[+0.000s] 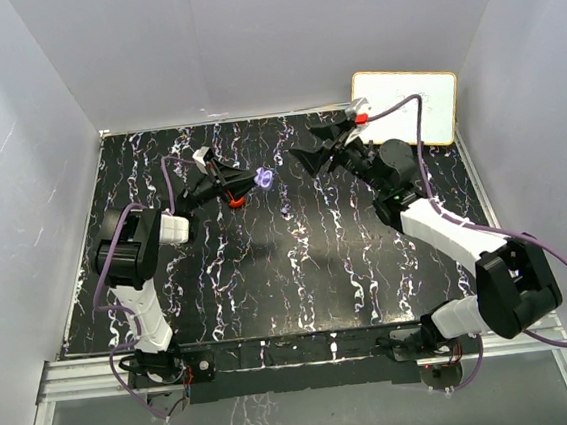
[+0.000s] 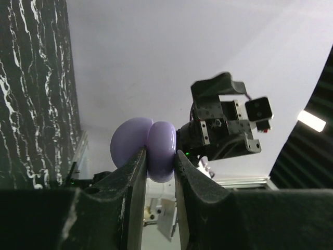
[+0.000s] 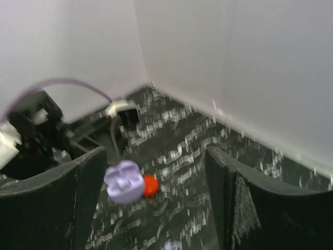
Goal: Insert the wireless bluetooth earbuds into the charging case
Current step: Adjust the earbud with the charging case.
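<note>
With the left gripper (image 2: 159,156) pinching the open purple charging case (image 2: 136,141) aloft and the right gripper (image 3: 155,156) spread empty, the pale earbud (image 3: 171,245) (blurred, on the table (image 3: 182,151) below) is judged light, rigid and slick; grip across its stem

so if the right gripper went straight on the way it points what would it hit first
Likely the open purple case in the left gripper, though depth is unclear.

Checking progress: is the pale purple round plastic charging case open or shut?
Open: the pale purple case shows two halves spread apart, recesses visible.
</note>
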Motion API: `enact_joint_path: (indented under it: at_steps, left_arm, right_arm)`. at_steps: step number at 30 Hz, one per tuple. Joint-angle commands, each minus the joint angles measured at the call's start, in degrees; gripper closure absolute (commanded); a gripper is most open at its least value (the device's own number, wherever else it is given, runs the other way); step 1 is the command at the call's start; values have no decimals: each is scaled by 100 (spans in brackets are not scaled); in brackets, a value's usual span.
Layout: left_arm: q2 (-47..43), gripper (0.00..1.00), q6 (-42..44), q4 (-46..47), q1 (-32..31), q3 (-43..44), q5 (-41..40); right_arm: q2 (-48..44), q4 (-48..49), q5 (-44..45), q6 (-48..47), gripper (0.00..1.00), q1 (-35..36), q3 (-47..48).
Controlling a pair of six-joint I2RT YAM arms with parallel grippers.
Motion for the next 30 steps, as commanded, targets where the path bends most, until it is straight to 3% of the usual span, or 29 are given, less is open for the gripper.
enact_joint_path:
  at_steps: [1, 7, 9, 21, 30]
  left_arm:
    - [-362, 100, 1087, 656, 21, 4, 428]
    - [-1001, 100, 2671, -1534, 13, 102, 333]
    - [-1119, 100, 2888, -1873, 13, 100, 277]
    - [-863, 100, 1925, -845, 13, -265, -186]
    - [-779, 100, 1339, -378, 4, -456, -445]
  right_arm:
    - [-160, -1978, 596, -601, 26, 156, 189]
    - [-156, -2392, 861, -630, 27, 347, 203]
    - [-144, -2403, 1013, -640, 28, 469, 169]
    - [135, -2535, 2010, -726, 29, 1276, 307]
    - [439, -2655, 2346, -777, 29, 1454, 654]
